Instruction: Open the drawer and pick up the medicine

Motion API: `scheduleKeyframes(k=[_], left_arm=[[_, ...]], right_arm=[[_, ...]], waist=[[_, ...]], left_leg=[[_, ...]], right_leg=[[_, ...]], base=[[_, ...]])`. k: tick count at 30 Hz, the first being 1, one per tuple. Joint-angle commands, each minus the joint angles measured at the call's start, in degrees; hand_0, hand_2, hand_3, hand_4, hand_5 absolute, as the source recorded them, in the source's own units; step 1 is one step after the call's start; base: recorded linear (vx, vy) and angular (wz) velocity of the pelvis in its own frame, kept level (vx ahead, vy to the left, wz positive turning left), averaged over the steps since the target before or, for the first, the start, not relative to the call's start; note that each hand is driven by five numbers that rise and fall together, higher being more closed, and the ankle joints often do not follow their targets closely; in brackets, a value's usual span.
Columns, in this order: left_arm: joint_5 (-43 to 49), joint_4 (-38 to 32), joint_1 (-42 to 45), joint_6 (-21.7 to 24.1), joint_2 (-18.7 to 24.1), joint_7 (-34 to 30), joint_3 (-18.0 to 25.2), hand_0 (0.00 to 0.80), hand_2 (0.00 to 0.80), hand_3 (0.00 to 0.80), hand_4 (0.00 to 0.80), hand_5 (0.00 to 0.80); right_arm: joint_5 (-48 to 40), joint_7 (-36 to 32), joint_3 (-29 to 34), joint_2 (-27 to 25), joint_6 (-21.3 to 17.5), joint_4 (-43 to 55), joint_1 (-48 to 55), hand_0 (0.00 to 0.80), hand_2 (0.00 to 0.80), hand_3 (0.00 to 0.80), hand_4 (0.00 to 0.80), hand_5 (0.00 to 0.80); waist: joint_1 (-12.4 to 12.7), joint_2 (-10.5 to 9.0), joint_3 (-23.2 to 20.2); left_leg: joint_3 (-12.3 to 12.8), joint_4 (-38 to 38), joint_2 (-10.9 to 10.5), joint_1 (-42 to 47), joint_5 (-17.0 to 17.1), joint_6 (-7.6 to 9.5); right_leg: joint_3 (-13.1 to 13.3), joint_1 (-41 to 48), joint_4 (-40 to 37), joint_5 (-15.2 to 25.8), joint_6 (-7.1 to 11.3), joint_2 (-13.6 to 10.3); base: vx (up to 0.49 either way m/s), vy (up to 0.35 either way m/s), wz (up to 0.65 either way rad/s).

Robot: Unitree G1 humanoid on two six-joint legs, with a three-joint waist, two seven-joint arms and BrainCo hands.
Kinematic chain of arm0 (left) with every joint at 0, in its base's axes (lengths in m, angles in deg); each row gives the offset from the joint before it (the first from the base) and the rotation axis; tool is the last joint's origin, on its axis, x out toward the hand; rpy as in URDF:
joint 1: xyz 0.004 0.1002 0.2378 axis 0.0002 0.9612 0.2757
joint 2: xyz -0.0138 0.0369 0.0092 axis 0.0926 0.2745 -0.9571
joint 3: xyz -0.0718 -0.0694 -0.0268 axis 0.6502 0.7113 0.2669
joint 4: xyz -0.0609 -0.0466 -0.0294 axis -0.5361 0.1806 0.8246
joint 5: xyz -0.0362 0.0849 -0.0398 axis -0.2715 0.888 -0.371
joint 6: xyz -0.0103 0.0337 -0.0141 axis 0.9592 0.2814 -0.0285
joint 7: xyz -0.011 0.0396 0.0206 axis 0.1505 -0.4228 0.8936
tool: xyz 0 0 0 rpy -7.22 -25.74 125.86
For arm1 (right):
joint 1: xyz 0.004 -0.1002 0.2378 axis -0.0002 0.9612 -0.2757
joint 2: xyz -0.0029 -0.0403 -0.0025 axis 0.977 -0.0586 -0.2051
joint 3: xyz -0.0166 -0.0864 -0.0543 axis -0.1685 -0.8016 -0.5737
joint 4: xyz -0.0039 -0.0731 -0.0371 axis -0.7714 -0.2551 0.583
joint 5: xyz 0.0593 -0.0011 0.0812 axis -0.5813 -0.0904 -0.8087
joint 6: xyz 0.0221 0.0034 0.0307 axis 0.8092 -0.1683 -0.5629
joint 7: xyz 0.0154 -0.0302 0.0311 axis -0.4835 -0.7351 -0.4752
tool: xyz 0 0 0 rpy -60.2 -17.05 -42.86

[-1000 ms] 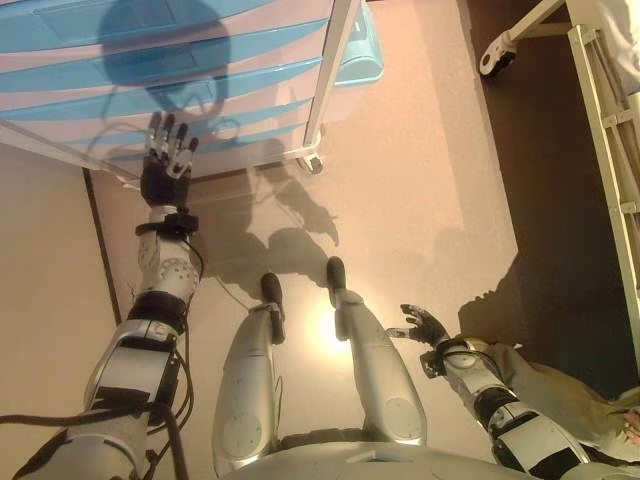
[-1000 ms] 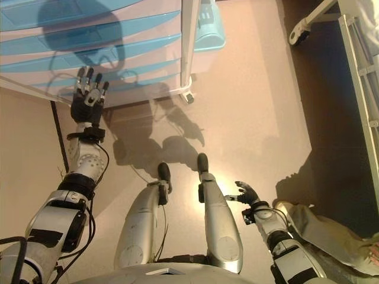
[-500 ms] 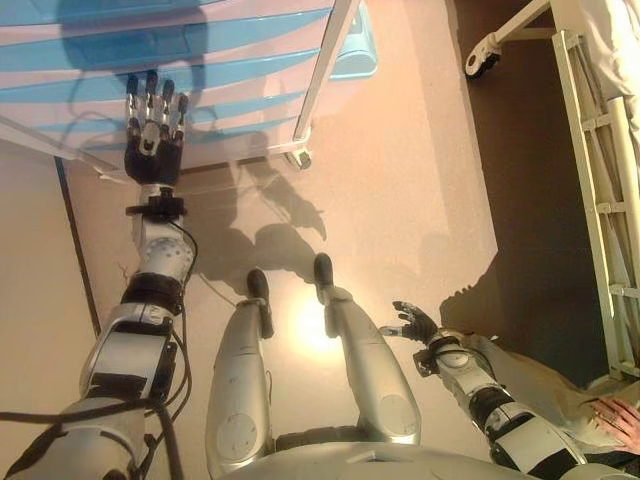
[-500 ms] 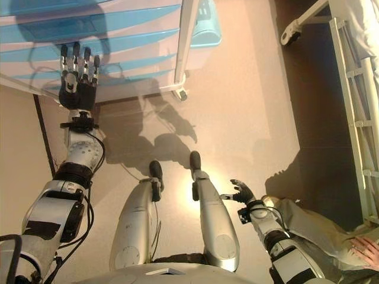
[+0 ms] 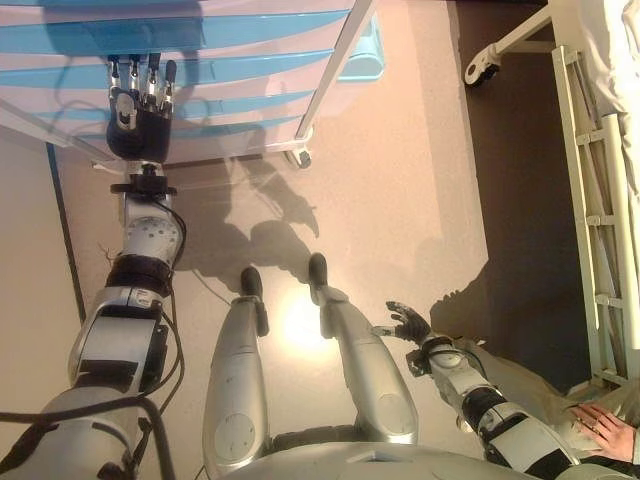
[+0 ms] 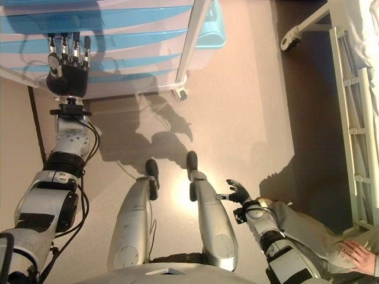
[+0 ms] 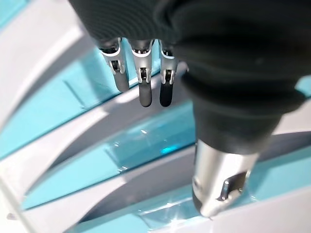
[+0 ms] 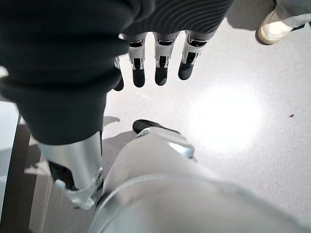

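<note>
Drawer unit (image 5: 230,70): white frame on castors with stacked translucent blue drawers. From my station I judge every drawer front flush; none is pulled out, so the opening step is not yet done.

Bed frame (image 5: 590,200): white rails along the robot's right side, well apart from the drawers. A person's hand (image 5: 600,428) rests low by it.

Left hand (image 5: 138,110): raised in front of the drawer fronts, fingers (image 7: 145,82) straight and close together, thumb apart, holding nothing. I cannot tell whether the tips touch a drawer.

Right hand (image 6: 238,193): low beside the robot, idle, fingers loosely relaxed, empty.

Medicine: not visible in any view; I take it to be inside a closed drawer, which one I cannot tell.

Remaining, in my judgement: catch a drawer front, pull it out, find and lift the medicine.
</note>
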Motion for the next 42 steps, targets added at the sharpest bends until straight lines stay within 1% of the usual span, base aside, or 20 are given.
scheduleKeyframes(k=[1, 4, 13, 15, 17, 19, 26, 29, 37, 42], left_arm=[[3.2, 0.36, 1.81, -1.5, 1.37, 0.34, -0.32, 0.0, 0.0, 0.0, 0.0, 0.0], [3.65, 1.54, 2.74, -2.34, 0.96, 0.56, -0.53, 0.0, 0.0, 0.0, 0.0, 0.0], [10.38, 6.16, 5.61, -6.33, -0.53, 1.9, -1.84, 0.0, 0.0, 0.0, 0.0, 0.0], [12.45, 6.99, 6.4, -7.41, -0.81, 3.66, -2.09, 0.0, 0.0, 0.0, 0.0, 0.0], [14.26, 7.87, 6.73, -7.44, -0.97, 6.47, -2.48, 0.0, 0.0, 0.0, 0.0, 0.0], [13.62, 8.91, 6.76, -7.24, -0.9, 5.96, -2.2, 0.0, 0.0, 0.0, 0.0, 0.0], [6.67, 8.2, 6.13, -6.57, -0.39, 1.95, -0.34, 0.0, 0.0, 0.0, 0.0, 0.0], [4.89, 8.08, 5.01, -7.26, -0.01, 0.72, 0.09, 0.0, 0.0, 0.0, 0.0, 0.0], [1.37, 6.79, 1.94, -9.65, 2.34, 1.54, 1.18, 0.0, 0.0, 0.0, 0.0, 0.0], [0.31, 6.09, 1.07, -10.19, 3.16, 1.83, 1.37, 0.0, 0.0, 0.0, 0.0, 0.0]], right_arm=[[-1.5, 0.01, -2.41, 0.45, 0.3, 2.69, 5.18, 0.0, 0.0, 0.0, 0.0, 0.0], [-1.51, 0.04, -2.28, 0.61, 0.2, 2.54, 5.14, 0.0, 0.0, 0.0, 0.0, 0.0], [-1.38, 0.5, -2.29, 1.21, 1.54, 3.23, 4.89, 0.0, 0.0, 0.0, 0.0, 0.0], [-1.15, 0.46, -2.11, 1.2, 1.74, 3.23, 4.85, 0.0, 0.0, 0.0, 0.0, 0.0], [-1.07, 0.61, -2.15, 1.23, 2.11, 3.51, 4.8, 0.0, 0.0, 0.0, 0.0, 0.0], [-0.94, 0.42, -2.13, 1.08, 2.12, 3.47, 4.81, 0.0, 0.0, 0.0, 0.0, 0.0], [0.14, 0.34, -2.85, 0.81, 2.15, 3.58, 6.01, 0.0, 0.0, 0.0, 0.0, 0.0], [-0.1, 0.3, -3.2, 0.76, 2.03, 2.84, 6.32, 0.0, 0.0, 0.0, 0.0, 0.0], [0.54, -0.26, -3.98, 0.91, 2.18, 3.24, 8.92, 0.0, 0.0, 0.0, 0.0, 0.0], [0.95, -0.21, -4.45, 1.05, 2.42, 3.87, 10.27, 0.0, 0.0, 0.0, 0.0, 0.0]], waist=[[1.42, 0.3, -1.09], [1.55, 0.3, -0.99], [1.84, 0.36, -0.5], [1.88, 0.45, -0.5], [1.87, 0.49, -0.4], [1.76, 0.5, -0.42], [1.67, 0.19, -0.47], [1.55, 0.13, -0.74], [1.05, -0.17, -1.97], [0.86, -0.18, -2.39]], left_leg=[[1.09, 1.67, -5.1, -0.76, -4.07, 2.18], [1.12, 1.74, -5.15, -0.66, -4.15, 2.23], [1.09, 1.81, -5.3, -0.02, -4.2, 2.25], [1.19, 1.78, -5.33, 0.09, -4.13, 2.25], [1.27, 1.82, -5.32, 0.15, -4.1, 2.25], [1.33, 1.83, -5.25, 0.28, -4.23, 2.2], [1.25, 2.53, -5.18, 0.52, -4.2, 2.06], [1.31, 3.09, -5.17, 0.39, -4.05, 2.07], [1.32, 4.6, -4.9, 0.73, -4.04, 2.04], [1.44, 5.21, -4.88, 1.34, -3.77, 1.92]], right_leg=[[-0.83, 5.2, -3.56, 0.53, -0.32, 2.64], [-0.88, 5.63, -3.79, 0.47, -0.37, 2.7], [-0.96, 6.8, -4.09, 0.35, -0.46, 3.12], [-0.99, 7.06, -4.18, 0.3, -0.48, 3.17], [-0.95, 7.28, -4.24, 0.3, -0.49, 3.22], [-0.89, 7.36, -4.1, 0.14, -0.51, 3.31], [-0.85, 8.26, -4.03, -0.14, -0.56, 3.75], [-0.79, 8.5, -3.93, -0.27, -0.68, 3.91], [-0.42, 9.73, -3.62, -0.63, -0.4, 4.34], [-0.12, 10.77, -3.66, -0.7, -0.2, 4.45]], base=[[0.0, 0.0, 0.0], [0.0, 0.0, 0.0], [0.003, -0.004, 0.0], [0.0, 0.0, 0.0], [0.0, 0.0, 0.0], [0.0, 0.0, 0.0], [0.0, 0.0, 0.0], [0.034, 0.004, -0.01], [0.054, -0.002, -0.01], [0.063, 0.0, -0.02]])
